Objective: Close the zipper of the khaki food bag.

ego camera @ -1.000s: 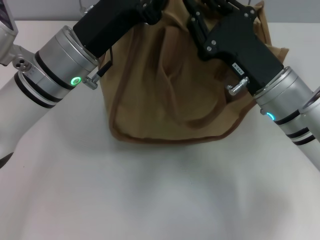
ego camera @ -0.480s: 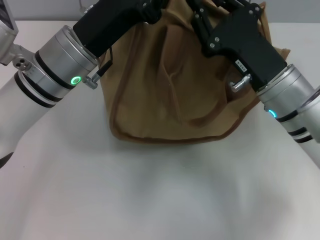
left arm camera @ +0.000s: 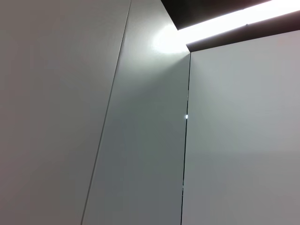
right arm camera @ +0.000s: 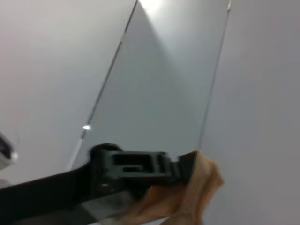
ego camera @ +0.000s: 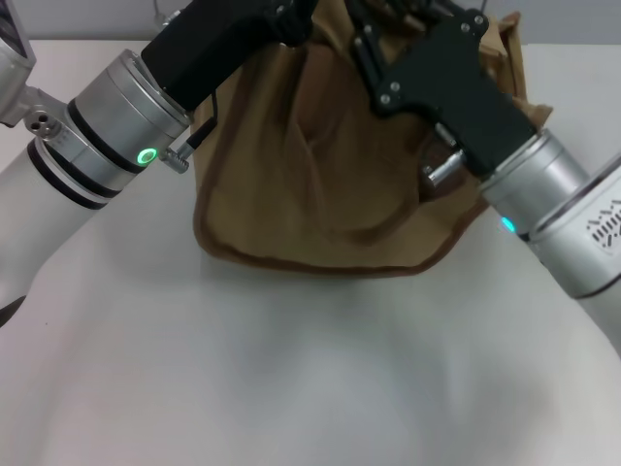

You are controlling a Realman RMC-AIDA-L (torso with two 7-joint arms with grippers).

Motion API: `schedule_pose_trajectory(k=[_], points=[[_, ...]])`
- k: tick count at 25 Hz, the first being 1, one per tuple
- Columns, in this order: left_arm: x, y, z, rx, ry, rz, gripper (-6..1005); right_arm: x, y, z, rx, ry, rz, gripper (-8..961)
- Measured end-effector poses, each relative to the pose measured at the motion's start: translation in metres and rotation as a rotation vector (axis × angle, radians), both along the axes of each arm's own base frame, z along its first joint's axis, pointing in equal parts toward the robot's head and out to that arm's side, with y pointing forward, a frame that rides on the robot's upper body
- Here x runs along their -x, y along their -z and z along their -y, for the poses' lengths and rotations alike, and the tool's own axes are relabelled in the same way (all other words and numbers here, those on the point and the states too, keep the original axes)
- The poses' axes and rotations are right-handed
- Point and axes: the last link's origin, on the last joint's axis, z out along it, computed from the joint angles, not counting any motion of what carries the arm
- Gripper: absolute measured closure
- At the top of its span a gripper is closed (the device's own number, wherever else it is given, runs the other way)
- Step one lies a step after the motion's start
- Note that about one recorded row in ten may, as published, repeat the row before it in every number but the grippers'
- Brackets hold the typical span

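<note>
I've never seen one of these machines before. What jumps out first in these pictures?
A big khaki food bag sits at the far middle of the white table, slumped and creased. Two thick silver-and-black arms reach in over it from either side, the left claw and the right claw both up at the bag's top edge. The wrist cameras see mostly wall and ceiling.

A white table (ego camera: 291, 379) fills the lower part of the head view, its far edge meeting a grey wall (ego camera: 572, 19) in the upper corners. The wrist views show pale grey wall panels (left arm camera: 234, 140) split by thin dark seams — and a bright light strip (left arm camera: 234, 18) in the upper right.
</note>
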Motion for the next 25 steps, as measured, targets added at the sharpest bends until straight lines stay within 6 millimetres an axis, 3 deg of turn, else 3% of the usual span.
schedule_pose_trajectory(k=[4, 17, 25], points=[[0.000, -0.001, -0.001, -0.004, -0.003, 0.003, 978, 0.002, -0.003, -0.009, -0.028, 0.029, -0.003, 649], [-0.001, -0.003, -0.003, -0.015, -0.009, 0.009, 977, 0.005, 0.011, 0.009, 0.007, -0.047, 0.061, 648], [0.000, -0.003, -0.004, -0.017, -0.015, 0.005, 977, 0.004, 0.010, 0.007, 0.004, -0.023, 0.051, 723]])
